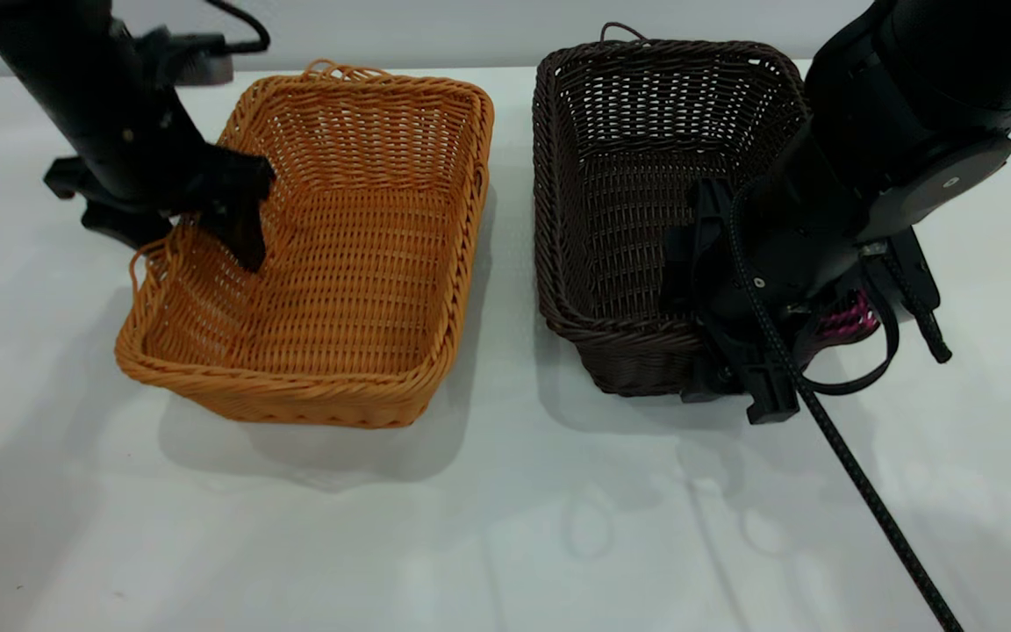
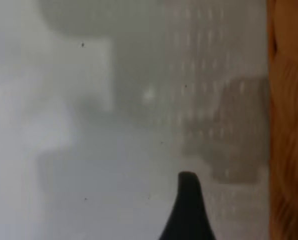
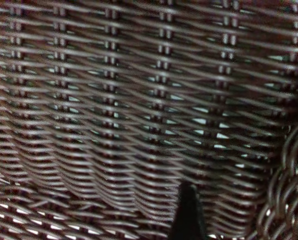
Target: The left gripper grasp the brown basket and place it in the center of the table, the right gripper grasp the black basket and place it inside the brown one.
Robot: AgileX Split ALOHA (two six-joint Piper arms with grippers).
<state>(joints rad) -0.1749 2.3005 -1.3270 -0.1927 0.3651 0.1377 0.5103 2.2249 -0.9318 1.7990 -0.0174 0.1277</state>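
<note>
While both baskets sit side by side toward the back edge of the table (image 1: 505, 527), we've got one arm on each of them. The brown basket (image 1: 365, 263) is on the left half, its far end close to the back edge and the whole thing turned a bit so its near left corner swings out toward the left side. The black basket (image 1: 628, 193) is just beside it on the right half, a strip of bare tabletop between the two, not touching.

The left gripper (image 1: 207, 219) is at the brown basket's left long wall: one black finger (image 1: 242, 233) hangs down inside the basket against that wall, and the rest of the gripper sits outside it, so it looks like it's just starting to close on the rim. In the left wrist view we only catch a dark fingertip (image 2: 189, 210) over the tabletop with an orange strip of wicker at the side.

The right gripper (image 1: 734, 351) is down at the black basket's near right corner, fingers straddling the wall there. The right wrist view is filled with dark weave (image 3: 139, 100) plus one fingertip (image 3: 188, 215) pressed up close. We honestly can't tell whether it's clamped yet.
</note>
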